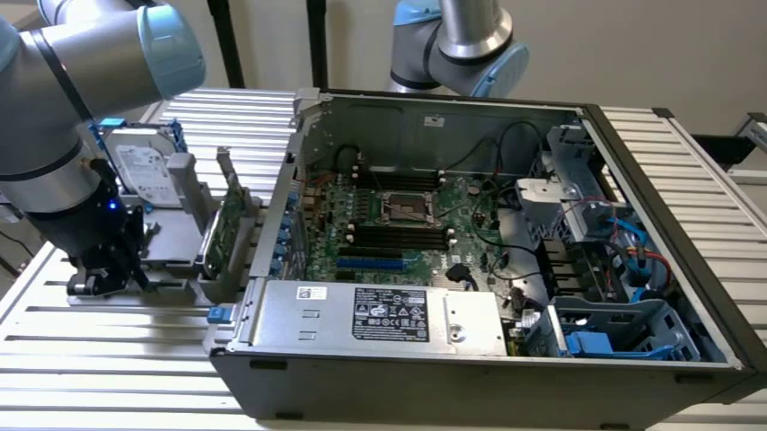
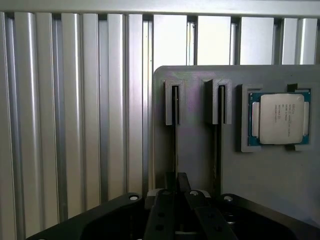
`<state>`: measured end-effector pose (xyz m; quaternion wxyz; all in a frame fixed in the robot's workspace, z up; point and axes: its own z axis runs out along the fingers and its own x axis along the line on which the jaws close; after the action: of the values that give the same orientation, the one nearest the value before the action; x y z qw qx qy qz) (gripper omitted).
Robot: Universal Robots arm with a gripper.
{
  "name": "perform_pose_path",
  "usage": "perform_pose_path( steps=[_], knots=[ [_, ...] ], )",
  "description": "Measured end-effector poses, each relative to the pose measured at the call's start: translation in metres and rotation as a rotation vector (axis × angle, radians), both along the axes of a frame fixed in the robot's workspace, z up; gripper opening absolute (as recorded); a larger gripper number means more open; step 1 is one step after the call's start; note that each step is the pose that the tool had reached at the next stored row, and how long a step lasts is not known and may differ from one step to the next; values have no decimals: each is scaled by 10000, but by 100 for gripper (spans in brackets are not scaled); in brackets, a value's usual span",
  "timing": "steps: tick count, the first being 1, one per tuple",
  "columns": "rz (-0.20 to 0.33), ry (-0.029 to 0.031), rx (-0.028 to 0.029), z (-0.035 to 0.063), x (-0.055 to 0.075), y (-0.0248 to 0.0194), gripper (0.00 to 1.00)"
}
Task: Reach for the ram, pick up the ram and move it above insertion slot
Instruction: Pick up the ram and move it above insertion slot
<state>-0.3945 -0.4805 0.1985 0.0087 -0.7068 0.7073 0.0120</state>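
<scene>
My gripper (image 2: 177, 176) is down at the grey holder plate (image 2: 260, 175), which stands to the exterior view's left of the open computer case (image 1: 480, 382). In the wrist view my fingers (image 2: 167, 200) are drawn narrow and close on a thin dark edge that runs back to a slotted post (image 2: 172, 102). I take this edge for the ram (image 2: 175, 137). It is seen edge-on, so its green face and chips are hidden. A second edge of the same kind (image 2: 218, 145) lies parallel just beside it, in its own post. A processor chip (image 2: 280, 118) sits in a recess on the same plate.

In the exterior view my gripper (image 1: 102, 274) is low against the holder, and my own arm covers the ram there. The hard drive (image 1: 138, 171) and the expansion card (image 1: 223, 235) stand upright in the holder, the drive behind my gripper and the card between me and the case.

The insertion slot (image 1: 390, 238) is one of the black parallel rows on the motherboard, well apart from my gripper. I cannot make out which row is which. The silver power supply cuts off the board's lower edge.
</scene>
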Motion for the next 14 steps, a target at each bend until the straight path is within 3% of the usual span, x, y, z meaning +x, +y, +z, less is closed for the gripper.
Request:
perform_pose_path(
  steps=[8,14],
  knots=[
    [-6,1,13,34,0,0,13],
    [-18,-1,38,149,2,0,13]
  ],
)
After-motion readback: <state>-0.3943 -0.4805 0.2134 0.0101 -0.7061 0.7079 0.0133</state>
